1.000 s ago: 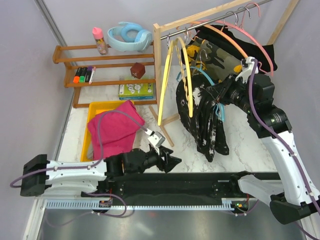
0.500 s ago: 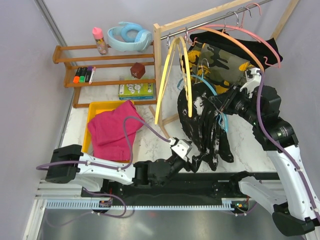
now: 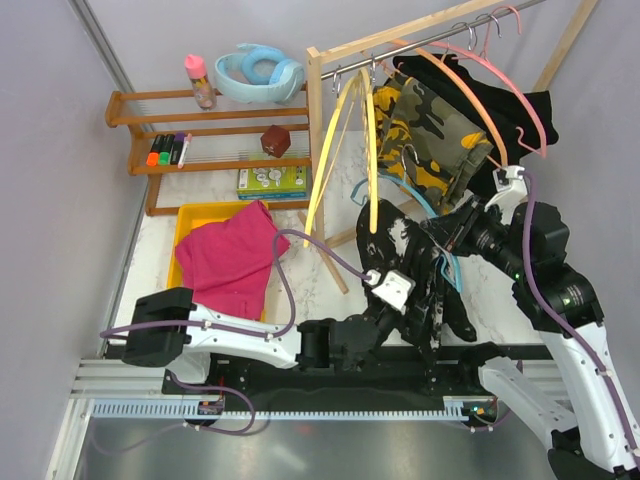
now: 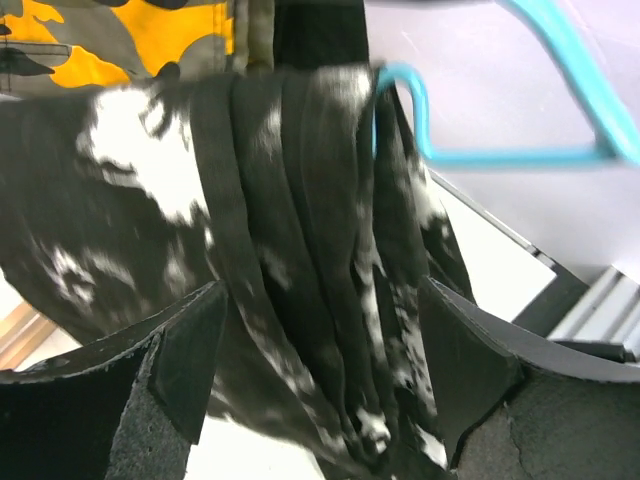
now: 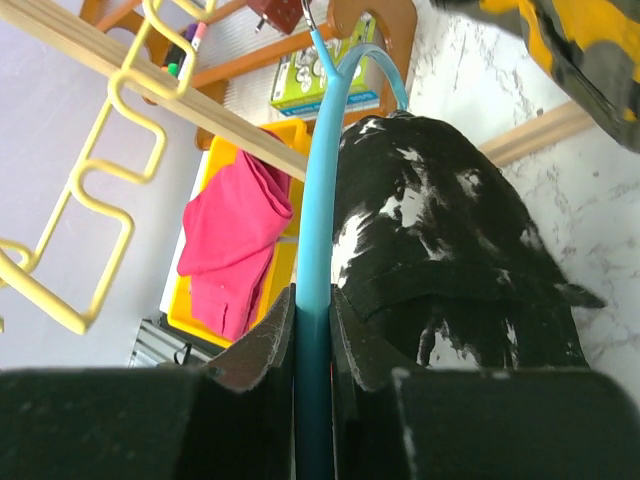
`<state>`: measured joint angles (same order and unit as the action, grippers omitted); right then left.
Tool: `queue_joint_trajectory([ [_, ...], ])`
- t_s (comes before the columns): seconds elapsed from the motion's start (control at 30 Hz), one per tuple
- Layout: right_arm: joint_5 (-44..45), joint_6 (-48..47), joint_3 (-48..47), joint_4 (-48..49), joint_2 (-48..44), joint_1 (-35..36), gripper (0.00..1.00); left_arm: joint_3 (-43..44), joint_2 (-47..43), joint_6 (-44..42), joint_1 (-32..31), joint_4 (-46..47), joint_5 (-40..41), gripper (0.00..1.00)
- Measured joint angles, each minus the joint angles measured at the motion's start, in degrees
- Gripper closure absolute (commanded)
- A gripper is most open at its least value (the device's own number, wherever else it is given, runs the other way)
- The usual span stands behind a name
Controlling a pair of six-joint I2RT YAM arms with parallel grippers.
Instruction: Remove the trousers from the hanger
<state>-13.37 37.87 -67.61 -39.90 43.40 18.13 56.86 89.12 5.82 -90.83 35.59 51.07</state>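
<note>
Black trousers with white speckles (image 3: 420, 285) hang folded over a blue hanger (image 3: 422, 205) in front of the rail. My right gripper (image 5: 312, 300) is shut on the blue hanger (image 5: 318, 180), just right of the draped cloth (image 5: 440, 240). My left gripper (image 4: 320, 300) is open, one finger on each side of the hanging speckled trousers (image 4: 300, 200), not pressing them. Camouflage trousers (image 3: 430, 130) hang on the rail behind. Magenta trousers (image 3: 230, 255) lie in the yellow tray (image 3: 190, 215).
The wooden rack with its metal rail (image 3: 420, 40) crosses the back right and carries yellow (image 3: 345, 150), orange and pink hangers and a black garment (image 3: 520, 110). A wooden shelf (image 3: 200, 130) with small items stands at the back left.
My left arm swept right from beside the tray to the speckled trousers, and its jaws widened. My right gripper brought the blue hanger and trousers lower and nearer.
</note>
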Motion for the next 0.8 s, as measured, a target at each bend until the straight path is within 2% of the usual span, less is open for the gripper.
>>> queue_joint_trajectory([
  [0.3,-1.2,0.6,1.7,-1.8,-3.7,0.0,1.00,7.2,5.1,-2.1,-0.7,-3.2,6.0,0.19],
  [0.4,-1.5,0.8,1.9,-2.2,-4.8,0.0,1.00,8.6,6.2,-2.7,-0.7,-3.9,7.4,0.22],
  [0.57,-1.8,1.0,1.9,-3.0,-5.9,0.0,1.00,10.6,7.7,-3.6,-0.9,-5.1,9.7,0.29],
  [0.63,-1.9,1.2,1.9,-3.3,-6.3,0.0,1.00,11.0,7.9,-3.8,-0.9,-5.6,10.1,0.38],
  [0.73,-1.9,1.5,1.9,-3.7,-6.9,0.0,1.00,11.3,7.9,-4.0,-1.0,-6.3,10.4,0.42],
  [0.8,-1.9,1.6,1.9,-4.0,-7.3,0.0,1.00,11.5,8.0,-4.2,-1.2,-6.6,10.4,0.48],
])
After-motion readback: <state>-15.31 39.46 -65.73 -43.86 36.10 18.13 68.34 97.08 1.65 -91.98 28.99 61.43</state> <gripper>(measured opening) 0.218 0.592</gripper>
